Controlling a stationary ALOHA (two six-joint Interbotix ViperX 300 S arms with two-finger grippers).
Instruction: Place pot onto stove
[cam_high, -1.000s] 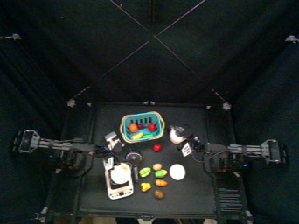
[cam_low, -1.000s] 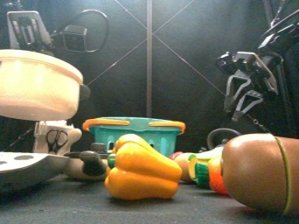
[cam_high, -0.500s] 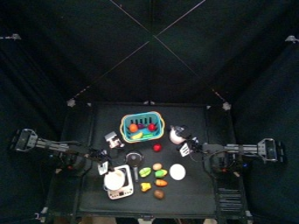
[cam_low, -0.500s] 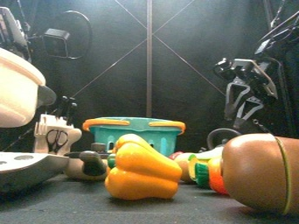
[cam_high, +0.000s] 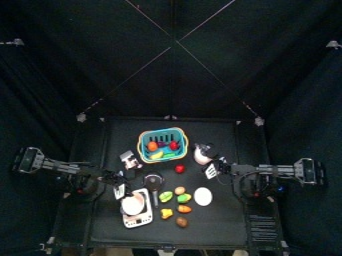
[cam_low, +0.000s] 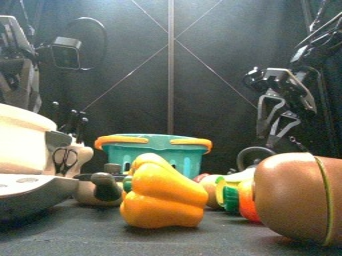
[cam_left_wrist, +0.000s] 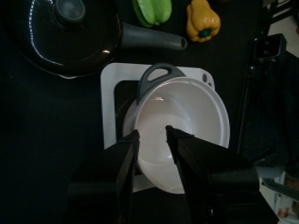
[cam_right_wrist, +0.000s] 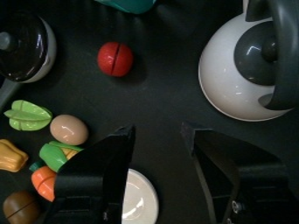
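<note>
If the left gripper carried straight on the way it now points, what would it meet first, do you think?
Most likely the pot: the left gripper points down at it, jaws open to either side of its near rim, with the stove beneath. How much gap remains is unclear.

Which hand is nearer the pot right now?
Left. The left hand hangs directly above the pot, which sits on the stove. The right hand is across the table, beside the white kettle, well away from the pot.
</note>
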